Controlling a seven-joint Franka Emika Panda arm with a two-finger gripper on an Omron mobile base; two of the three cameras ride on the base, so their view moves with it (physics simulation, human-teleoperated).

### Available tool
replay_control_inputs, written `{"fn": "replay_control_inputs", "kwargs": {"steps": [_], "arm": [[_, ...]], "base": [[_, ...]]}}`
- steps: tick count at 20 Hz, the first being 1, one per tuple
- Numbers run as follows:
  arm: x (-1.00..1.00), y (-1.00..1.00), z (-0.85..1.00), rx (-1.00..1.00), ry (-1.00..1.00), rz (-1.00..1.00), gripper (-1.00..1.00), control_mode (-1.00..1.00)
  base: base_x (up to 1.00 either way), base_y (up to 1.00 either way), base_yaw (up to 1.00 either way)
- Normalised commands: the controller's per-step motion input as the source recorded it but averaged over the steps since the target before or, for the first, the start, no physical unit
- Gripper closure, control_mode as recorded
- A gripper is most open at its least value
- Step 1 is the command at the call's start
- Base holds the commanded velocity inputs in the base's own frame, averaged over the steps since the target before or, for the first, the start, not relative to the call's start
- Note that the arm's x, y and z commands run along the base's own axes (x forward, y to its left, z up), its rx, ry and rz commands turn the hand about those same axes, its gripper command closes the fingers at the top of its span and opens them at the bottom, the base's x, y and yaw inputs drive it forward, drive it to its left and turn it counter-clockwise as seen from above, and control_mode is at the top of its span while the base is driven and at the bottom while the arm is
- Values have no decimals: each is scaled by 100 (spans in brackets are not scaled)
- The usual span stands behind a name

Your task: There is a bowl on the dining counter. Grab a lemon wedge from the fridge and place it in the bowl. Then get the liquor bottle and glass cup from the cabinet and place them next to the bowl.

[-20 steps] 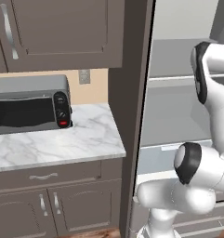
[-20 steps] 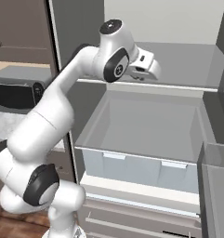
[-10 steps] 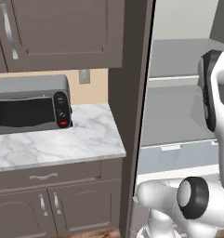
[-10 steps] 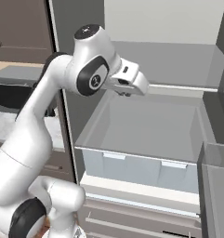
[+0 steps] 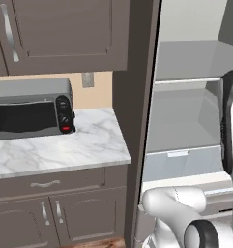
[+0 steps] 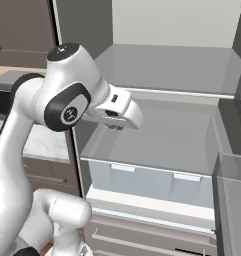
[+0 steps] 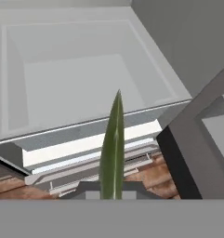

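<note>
We see the fridge (image 6: pixel 167 70) standing open, its pale shelves (image 6: pixel 167 135) and the clear drawer (image 6: pixel 152 182) beneath them bare of food in both base views. Our gripper (image 7: pixel 112 186) hangs in front of the shelves, its hand (image 6: pixel 117 107) level with the middle shelf, jaws closed on a thin, green lemon wedge (image 7: pixel 113 144) seen edge-on. Through the hand view the wedge stands above the deep white compartment (image 7: pixel 81 74), not touching it. To the left, a dark microwave (image 5: pixel 33 106) sits on a marble countertop (image 5: pixel 60 150) under brown cupboards (image 5: pixel 60 34).
</note>
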Motion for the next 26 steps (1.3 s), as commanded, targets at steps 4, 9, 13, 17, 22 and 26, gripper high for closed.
{"fn": "replay_control_inputs", "kwargs": {"steps": [4, 9, 13, 17, 22, 26], "arm": [[-74, 33, -39, 0, 0, 5, 100, -100], [-33, 38, -41, -3, -1, 5, 100, -100], [-4, 13, 1, -2, 0, 0, 100, -100], [-11, 5, 0, -1, 2, 0, 100, -100], [-25, 1, 0, 0, 0, 3, 100, -100], [-50, 9, 0, 0, 0, 5, 100, -100]], "base": [[0, 0, 0], [0, 0, 0], [0, 0, 0], [0, 0, 0], [0, 0, 0], [0, 0, 0]]}}
